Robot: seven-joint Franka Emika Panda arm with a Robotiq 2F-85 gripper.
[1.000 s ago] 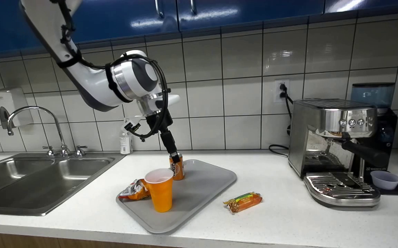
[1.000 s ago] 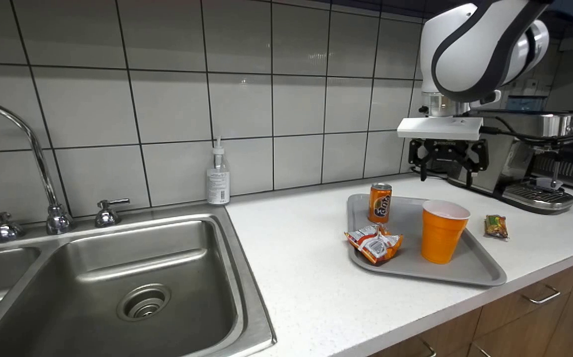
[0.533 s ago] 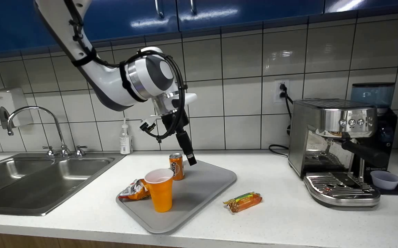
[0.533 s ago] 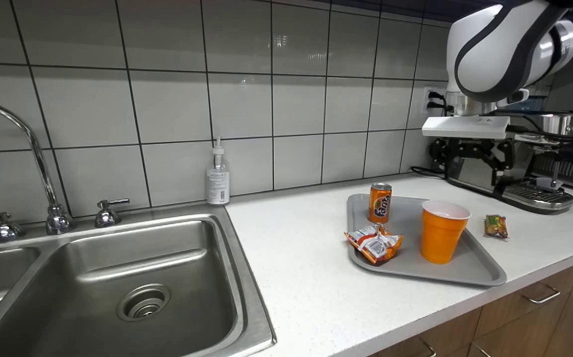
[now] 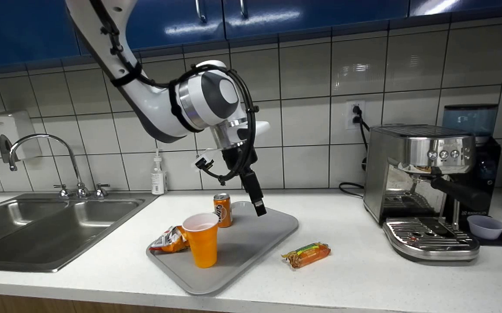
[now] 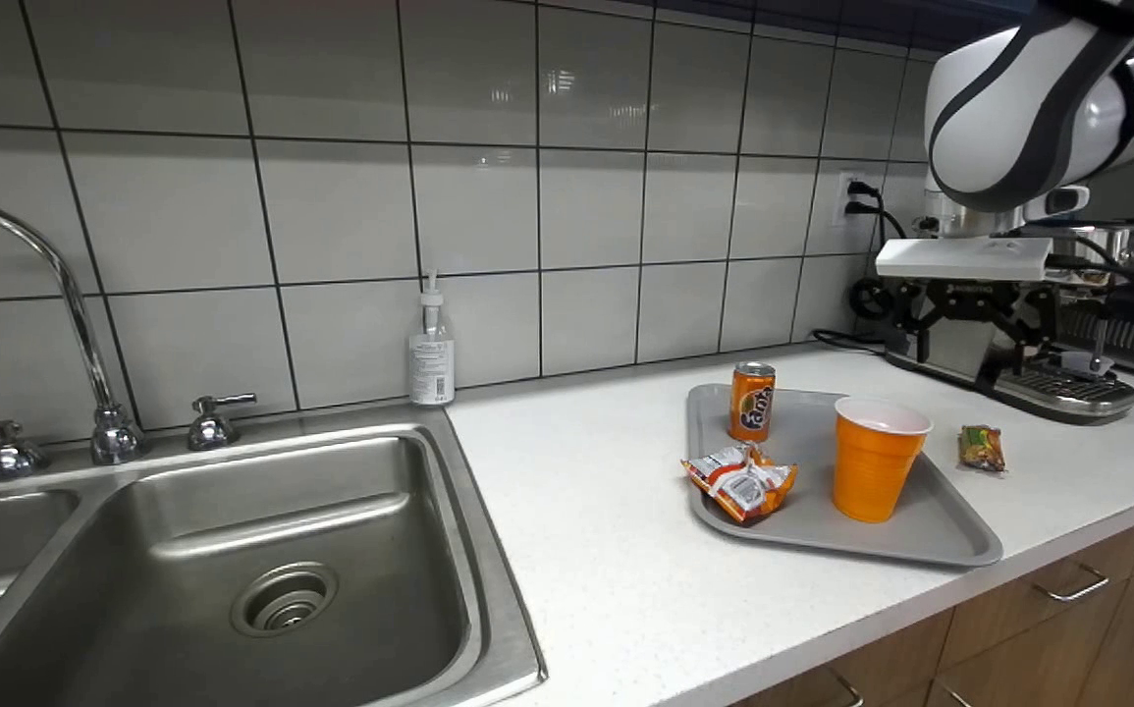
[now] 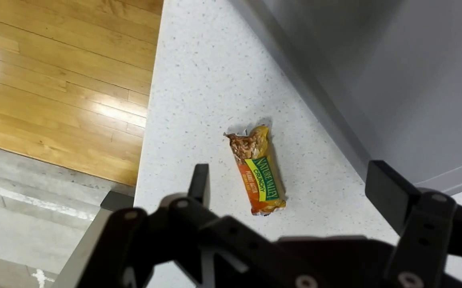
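Moved since a second ago: the arm [image 5: 146, 100], swung sideways above the counter [image 5: 350, 287] with its gripper [image 7: 291, 185], away from the sink [image 6: 164, 589] and closer to the coffee machine [image 5: 400, 187]. Overhead and behind, in an exterior view, blue cabinets [image 5: 316, 13] and a wall of pale tiles [image 5: 305, 121]. Underneath, the white, speckled counter, with the steel sink sunk into it and, well apart, the coffee machine standing near the wall. Between those two, lying flat, a grey tray [image 5: 255, 237] with rounded corners. Hanging above the counter near the tray's edge, the gripper, its fingers [image 7: 389, 196] spread wide apart. By the sink's back corner, a pump bottle [image 6: 431, 358], upright. Standing on the tray, an orange cup [image 5: 203, 245] with a pale inside and, farther back toward the wall, an orange Fanta can [image 6: 752, 405]. Also on the tray, crumpled, near the cup, an orange-and-silver snack bag [image 6: 743, 481]. Unmoved, all three. Off the tray, flat on the counter, a wrapped Nature Valley bar [image 7: 259, 176], between the tray and the coffee machine; below the fingers, apart from them, and showing in the gap between the two in the wrist view.
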